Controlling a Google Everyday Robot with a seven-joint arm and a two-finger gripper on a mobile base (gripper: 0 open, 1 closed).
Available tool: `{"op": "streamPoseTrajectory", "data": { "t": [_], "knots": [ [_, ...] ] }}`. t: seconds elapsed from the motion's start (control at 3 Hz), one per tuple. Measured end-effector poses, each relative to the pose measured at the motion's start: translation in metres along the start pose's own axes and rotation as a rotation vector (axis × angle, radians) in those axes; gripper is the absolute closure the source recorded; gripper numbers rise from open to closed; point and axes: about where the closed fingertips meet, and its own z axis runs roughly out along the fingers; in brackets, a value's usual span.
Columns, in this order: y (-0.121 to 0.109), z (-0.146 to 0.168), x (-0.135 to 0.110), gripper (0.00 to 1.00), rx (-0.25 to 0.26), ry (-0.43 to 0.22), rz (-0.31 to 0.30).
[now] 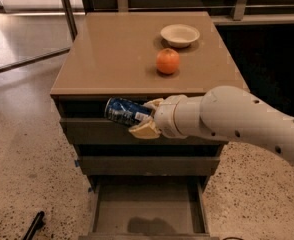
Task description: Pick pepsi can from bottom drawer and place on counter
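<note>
You have the pepsi can (124, 111) pinched in the hand (143, 118). Its fingers (146, 130) press on the can's right end from above and below, and the can sticks out to the left, lying nearly sideways with a slight tilt. It hangs in front of the top drawer (92, 132), just below the front edge of the counter (112, 49) and well above the bottom drawer (147, 211). That drawer stands pulled out, its grey floor showing a dark shadow. On the counter, an orange (167, 61) sits just in front of a shallow pale bowl (179, 34) whose inside looks plain.
</note>
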Motion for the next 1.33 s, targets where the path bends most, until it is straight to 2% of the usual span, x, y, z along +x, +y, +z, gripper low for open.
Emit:
{"op": "streamPoseTrajectory", "data": {
  "t": [0.67,1.33],
  "knots": [
    [-0.046,0.021,-0.068,1.0,-0.026,-0.042,-0.061],
    [-0.079,0.062,-0.119,1.0,-0.014,-0.059,-0.055]
  ]
}}
